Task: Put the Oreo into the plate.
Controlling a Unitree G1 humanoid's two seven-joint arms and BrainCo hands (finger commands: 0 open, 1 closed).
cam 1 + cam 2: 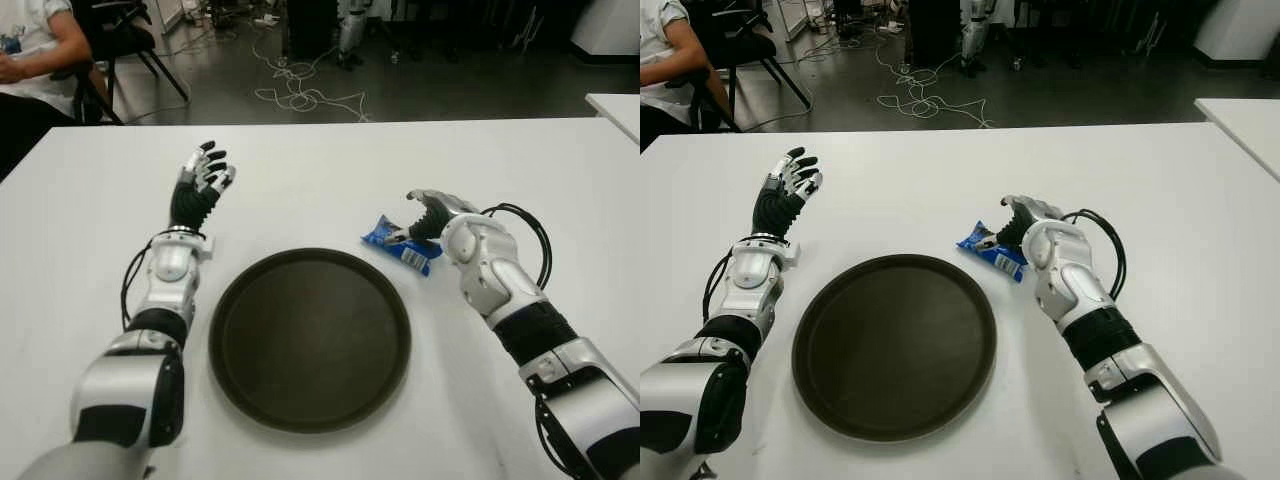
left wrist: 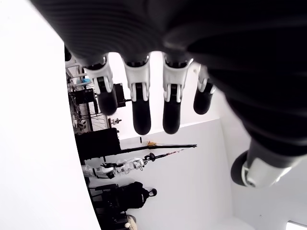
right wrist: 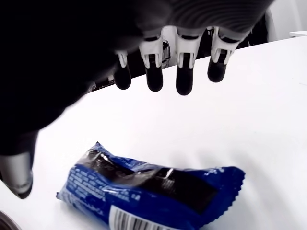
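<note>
Beside the plate (image 1: 310,338), Oreo pack (image 1: 402,244) lying diagonally, under right hand (image 1: 432,217), fingers (image 3: 184,76) spread.

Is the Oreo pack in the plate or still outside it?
Outside. The Oreo pack lies on the table beside the plate rim, under the open right hand.

Both arms wear glossy silver-white shells over the forearms, broken by black ribbed bands near the elbows and darker grey-black upper sections. The left hand (image 1: 203,178) has a black ribbed rubber palm and wrist boot, with fingers (image 2: 141,103) built of white knuckle segments ending in rounded black tips. The right hand (image 1: 428,215) shows the same white-and-black fingers (image 3: 184,72) and a pale grey back plate. A black cable loops out beside each forearm, the larger loop on the right.
</note>
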